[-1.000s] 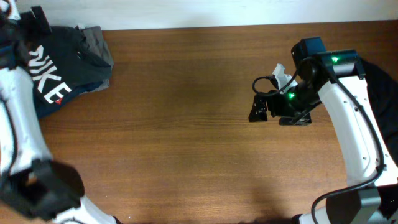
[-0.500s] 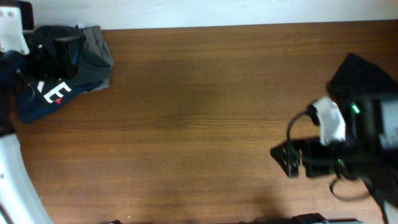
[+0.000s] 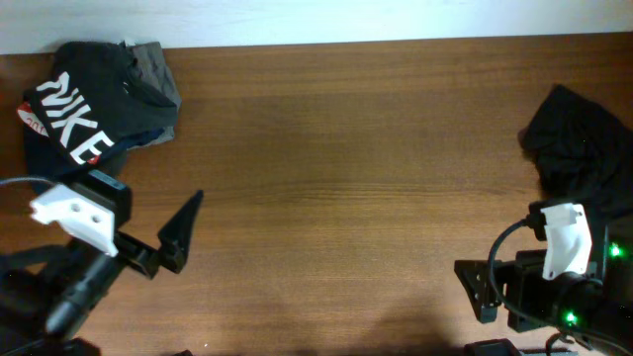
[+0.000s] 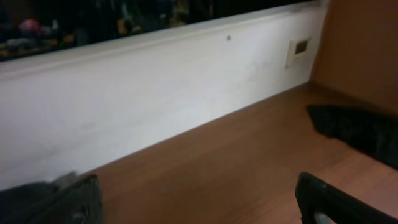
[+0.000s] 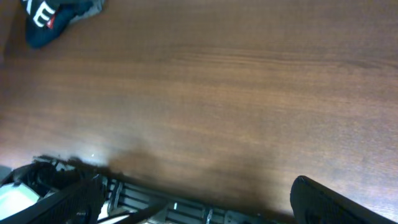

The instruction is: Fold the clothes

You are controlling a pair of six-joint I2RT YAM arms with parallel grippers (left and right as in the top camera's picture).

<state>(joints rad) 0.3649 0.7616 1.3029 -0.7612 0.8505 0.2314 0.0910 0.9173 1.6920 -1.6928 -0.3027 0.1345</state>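
Your left gripper hangs over the near-left part of the table, its fingers spread wide and grasping nothing. Your right gripper, near-right, is likewise released and empty. The clothes pile, with the NIKE shirt on top, lies bunched at the far-left corner. A black garment, probably another shirt, sits crumpled at the right edge.

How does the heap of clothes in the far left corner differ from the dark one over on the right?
The left heap shows big white NIKE lettering; the right garment is plain black, no print visible. The left heap mixes black with grey fabric; the right garment looks one colour throughout. Both lie crumpled, unfolded, on the wooden table.
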